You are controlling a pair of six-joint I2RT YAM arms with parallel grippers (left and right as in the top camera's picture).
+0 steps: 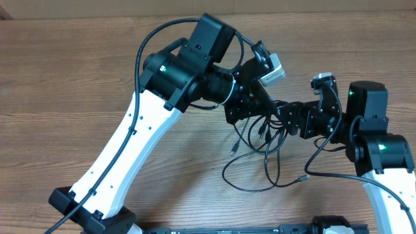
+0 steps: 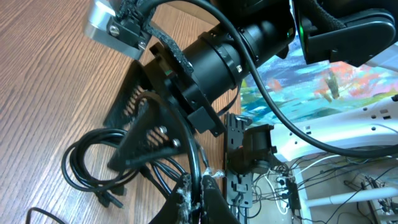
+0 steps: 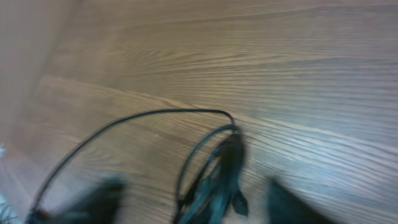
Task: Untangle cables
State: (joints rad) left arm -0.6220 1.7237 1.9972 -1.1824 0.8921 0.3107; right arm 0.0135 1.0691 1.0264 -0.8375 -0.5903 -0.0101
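Several thin black cables [image 1: 263, 153] lie looped together on the wooden table, their small plugs [image 1: 233, 149] pointing outward. In the left wrist view my left gripper [image 2: 200, 193] is shut on one black cable [image 2: 198, 158] that runs up from its frayed fingertips, with the looped bundle [image 2: 93, 168] lying to its left. Overhead, both grippers meet above the tangle, the left gripper [image 1: 260, 104] beside the right gripper [image 1: 287, 121]. The right wrist view is blurred. There my right gripper [image 3: 196, 202] has its fingers [image 3: 99, 199] wide apart, with a cable bunch [image 3: 221, 177] between them untouched.
The left arm [image 1: 123, 143] crosses the table's left half. The right arm [image 1: 380, 146] stands at the right edge. A thicker arm cable [image 1: 149, 45] arcs above the left wrist. One cable loop [image 1: 250, 185] reaches toward the front edge.
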